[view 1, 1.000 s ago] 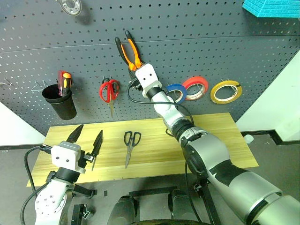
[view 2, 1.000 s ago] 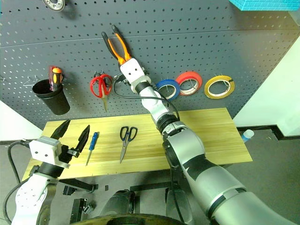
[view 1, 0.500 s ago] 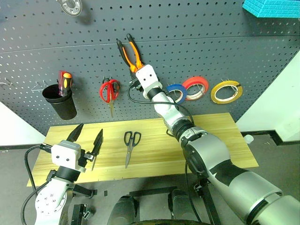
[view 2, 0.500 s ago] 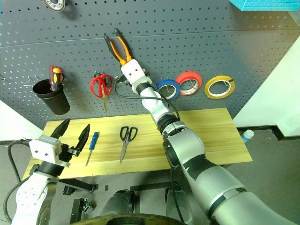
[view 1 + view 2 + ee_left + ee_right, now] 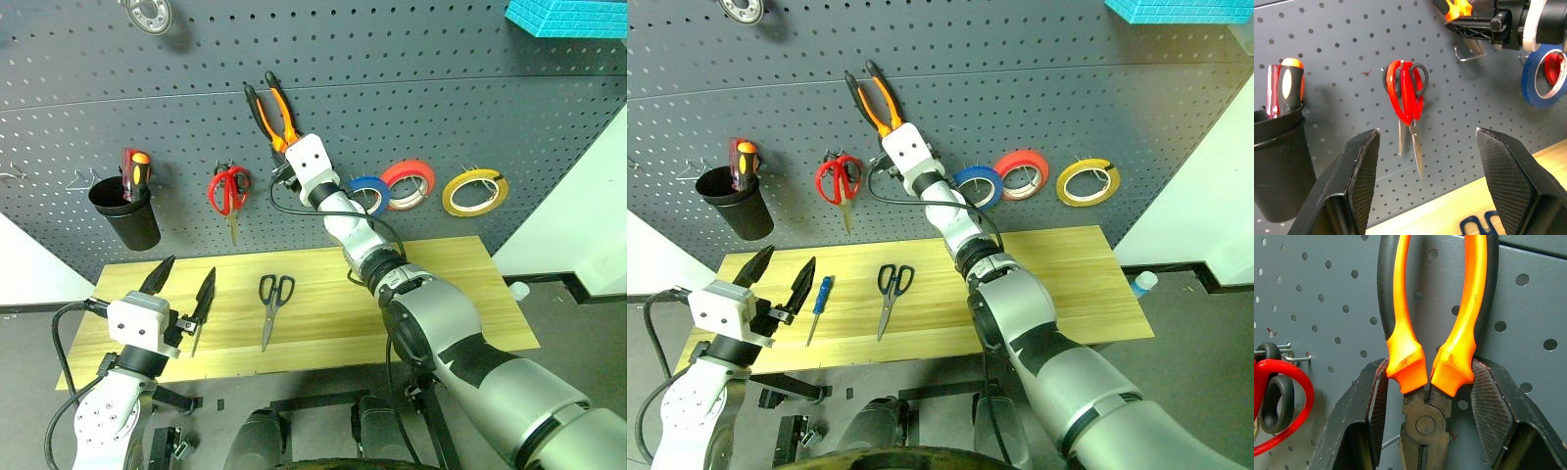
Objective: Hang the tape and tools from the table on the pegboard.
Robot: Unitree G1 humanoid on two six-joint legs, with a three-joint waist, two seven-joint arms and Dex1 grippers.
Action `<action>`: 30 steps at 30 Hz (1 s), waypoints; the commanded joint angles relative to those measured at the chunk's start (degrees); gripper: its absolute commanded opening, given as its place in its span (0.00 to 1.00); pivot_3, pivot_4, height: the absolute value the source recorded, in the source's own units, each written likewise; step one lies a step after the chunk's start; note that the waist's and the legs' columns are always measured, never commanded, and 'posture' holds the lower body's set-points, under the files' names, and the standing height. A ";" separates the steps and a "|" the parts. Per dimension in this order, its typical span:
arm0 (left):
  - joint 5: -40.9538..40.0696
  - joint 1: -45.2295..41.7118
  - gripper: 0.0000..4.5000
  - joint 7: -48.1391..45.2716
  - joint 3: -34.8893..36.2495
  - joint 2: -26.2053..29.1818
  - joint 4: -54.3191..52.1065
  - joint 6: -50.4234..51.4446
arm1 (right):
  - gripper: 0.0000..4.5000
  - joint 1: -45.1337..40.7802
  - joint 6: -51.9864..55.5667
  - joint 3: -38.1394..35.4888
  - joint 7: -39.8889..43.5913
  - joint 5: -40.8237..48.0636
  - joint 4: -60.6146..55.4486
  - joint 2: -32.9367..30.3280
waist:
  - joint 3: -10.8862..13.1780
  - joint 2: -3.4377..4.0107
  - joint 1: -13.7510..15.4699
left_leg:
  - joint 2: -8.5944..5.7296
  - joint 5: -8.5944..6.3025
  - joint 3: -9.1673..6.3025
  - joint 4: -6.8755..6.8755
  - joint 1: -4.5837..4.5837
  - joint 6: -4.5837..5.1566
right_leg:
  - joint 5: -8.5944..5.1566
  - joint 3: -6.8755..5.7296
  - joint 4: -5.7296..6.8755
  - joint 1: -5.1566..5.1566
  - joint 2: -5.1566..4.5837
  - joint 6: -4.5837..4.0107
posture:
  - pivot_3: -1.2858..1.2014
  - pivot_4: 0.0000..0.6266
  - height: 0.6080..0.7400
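The left gripper [image 5: 1425, 171] rises from the bottom edge, its two black textured fingers [image 5: 1361, 171] spread wide with nothing between them. Behind the gap, at centre frame, red-handled scissors [image 5: 1406, 107] hang blades down on the dark grey pegboard [image 5: 1342, 58]. At the left edge a black cup [image 5: 1278, 166] holds a red-handled tool and a black-and-orange-handled one [image 5: 1286, 85]. In the upper right the right gripper [image 5: 1488, 22] grips orange handles [image 5: 1459, 7], beside a metal hook [image 5: 1471, 49]. A blue roll [image 5: 1542, 78] sits at the right edge. The table [image 5: 1459, 205] crosses the lower right.

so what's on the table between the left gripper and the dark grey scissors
The small blue-handled screwdriver lies there, beside the left gripper, with bare table between it and the dark grey scissors. The right eye view shows it.
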 commanded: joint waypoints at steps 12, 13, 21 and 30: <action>0.02 -0.70 0.73 -0.25 0.71 0.49 -0.74 -0.61 | 0.68 2.15 -0.06 0.12 1.44 0.12 -0.92 0.74 | -0.12 -0.05 0.02 | 0.00 0.00 0.00 0.00 0.08 0.00 | 0.00 0.00 0.01 0.07 0.00 0.00 | 0.56 0.05 0.98; 0.04 -0.83 0.73 -0.26 0.69 0.49 -0.64 -0.61 | 0.75 2.12 0.00 0.09 1.55 0.15 -0.93 0.71 | -0.11 -0.04 0.01 | 0.00 0.00 0.00 0.00 0.07 0.00 | 0.00 0.00 0.01 0.07 0.00 0.00 | 0.56 0.04 0.98; 0.07 -1.58 0.73 -0.30 0.61 0.52 -0.20 -0.54 | 0.99 2.16 -0.42 0.40 0.53 -0.31 -1.10 0.50 | -0.11 -0.05 0.03 | 0.00 0.00 0.00 0.01 0.04 0.00 | 0.10 0.00 0.01 0.04 0.01 -0.15 | 0.56 0.04 0.98; 0.12 -2.49 0.73 -0.37 0.43 0.55 0.36 -0.64 | 0.99 2.18 -0.77 0.69 -0.20 -0.77 -1.20 0.09 | -0.12 -0.05 0.01 | 0.00 0.00 0.00 0.02 0.04 0.00 | 0.11 0.00 0.02 0.05 0.01 -0.17 | 0.56 0.03 0.98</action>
